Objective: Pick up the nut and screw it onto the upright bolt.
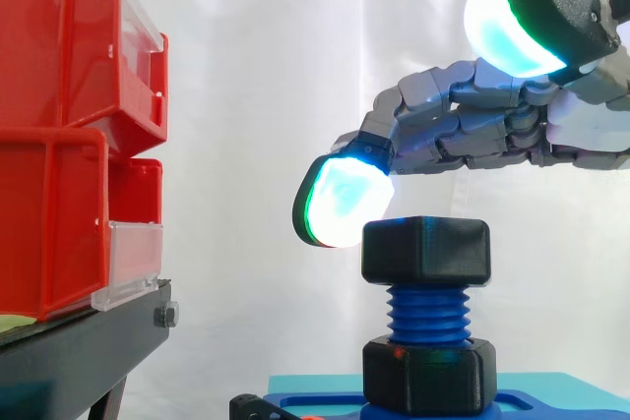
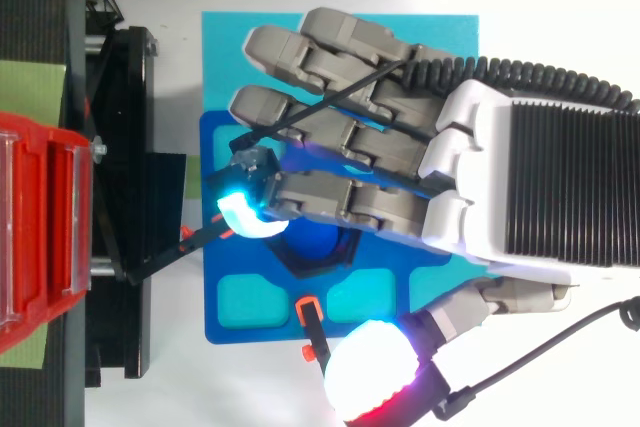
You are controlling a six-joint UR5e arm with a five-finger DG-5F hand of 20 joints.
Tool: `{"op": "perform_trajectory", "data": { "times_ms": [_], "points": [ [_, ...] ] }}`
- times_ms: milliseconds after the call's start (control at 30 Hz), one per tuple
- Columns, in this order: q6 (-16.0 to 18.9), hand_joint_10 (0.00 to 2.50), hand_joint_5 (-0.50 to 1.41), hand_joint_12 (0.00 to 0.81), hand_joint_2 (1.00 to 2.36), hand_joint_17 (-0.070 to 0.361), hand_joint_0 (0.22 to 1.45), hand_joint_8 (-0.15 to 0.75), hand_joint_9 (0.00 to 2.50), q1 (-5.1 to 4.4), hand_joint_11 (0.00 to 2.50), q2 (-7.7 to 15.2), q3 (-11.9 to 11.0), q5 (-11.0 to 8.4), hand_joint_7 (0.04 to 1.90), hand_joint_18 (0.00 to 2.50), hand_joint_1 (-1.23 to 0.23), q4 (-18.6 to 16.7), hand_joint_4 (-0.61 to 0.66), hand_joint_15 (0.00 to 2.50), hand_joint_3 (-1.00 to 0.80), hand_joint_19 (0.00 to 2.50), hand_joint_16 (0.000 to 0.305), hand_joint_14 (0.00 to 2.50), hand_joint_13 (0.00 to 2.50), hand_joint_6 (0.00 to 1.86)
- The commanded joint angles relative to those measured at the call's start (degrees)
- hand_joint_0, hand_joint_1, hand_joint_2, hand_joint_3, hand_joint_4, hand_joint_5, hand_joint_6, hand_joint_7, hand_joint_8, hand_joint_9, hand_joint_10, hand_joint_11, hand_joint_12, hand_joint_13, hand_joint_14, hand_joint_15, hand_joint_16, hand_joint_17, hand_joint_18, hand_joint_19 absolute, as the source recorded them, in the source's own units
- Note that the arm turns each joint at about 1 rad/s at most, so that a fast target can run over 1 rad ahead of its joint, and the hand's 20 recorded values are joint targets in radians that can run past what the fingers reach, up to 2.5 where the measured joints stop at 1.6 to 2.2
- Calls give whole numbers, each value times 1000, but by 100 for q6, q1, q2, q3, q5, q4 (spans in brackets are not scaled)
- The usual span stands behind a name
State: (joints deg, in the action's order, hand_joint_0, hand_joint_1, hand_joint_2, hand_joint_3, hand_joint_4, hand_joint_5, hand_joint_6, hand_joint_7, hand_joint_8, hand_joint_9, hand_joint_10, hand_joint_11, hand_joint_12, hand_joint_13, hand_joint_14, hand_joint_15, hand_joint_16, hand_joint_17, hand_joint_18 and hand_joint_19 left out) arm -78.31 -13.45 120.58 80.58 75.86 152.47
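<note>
While the black nut (image 1: 425, 251) sits on top of the upright blue bolt (image 1: 426, 314), the hand (image 1: 492, 125) hangs above the bolt, fingers (image 1: 433, 95) stretched and spread, one glowing pad (image 1: 343, 202) just beside the bolt's top.

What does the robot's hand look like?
The hand has chunky grey fingers built of blocky segments, a white back with a black ribbed panel, and fat rounded fingertips glowing white and cyan, one edged red.
</note>
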Motion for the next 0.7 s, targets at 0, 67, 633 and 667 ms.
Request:
{"op": "perform_trajectory", "data": {
  "times_ms": [0, 67, 633, 667],
  "points": [
    [0, 0, -109, 385, 1000, 111, 496, 270, 304, 9, 0, 0, 2, 8, 966, 0, -3, 29, 252, 0, -500, 0, 49, 0, 141, 504],
    [0, 0, -103, 381, 1000, 110, 499, 274, 317, 35, 0, 0, 2, 8, 1001, 0, -13, 46, 262, 0, -500, 0, 49, 0, 158, 504],
    [-141, 0, -20, 326, 1000, 84, 519, 293, 527, 316, 0, 0, 2, 272, 1457, 56, -87, 55, 236, 0, -500, 0, 37, 0, 317, 501],
    [-141, 0, -11, 321, 1000, 80, 521, 290, 543, 334, 0, 0, 2, 280, 1494, 76, -91, 55, 231, 0, -500, 0, 36, 0, 331, 500]
  ]
}}
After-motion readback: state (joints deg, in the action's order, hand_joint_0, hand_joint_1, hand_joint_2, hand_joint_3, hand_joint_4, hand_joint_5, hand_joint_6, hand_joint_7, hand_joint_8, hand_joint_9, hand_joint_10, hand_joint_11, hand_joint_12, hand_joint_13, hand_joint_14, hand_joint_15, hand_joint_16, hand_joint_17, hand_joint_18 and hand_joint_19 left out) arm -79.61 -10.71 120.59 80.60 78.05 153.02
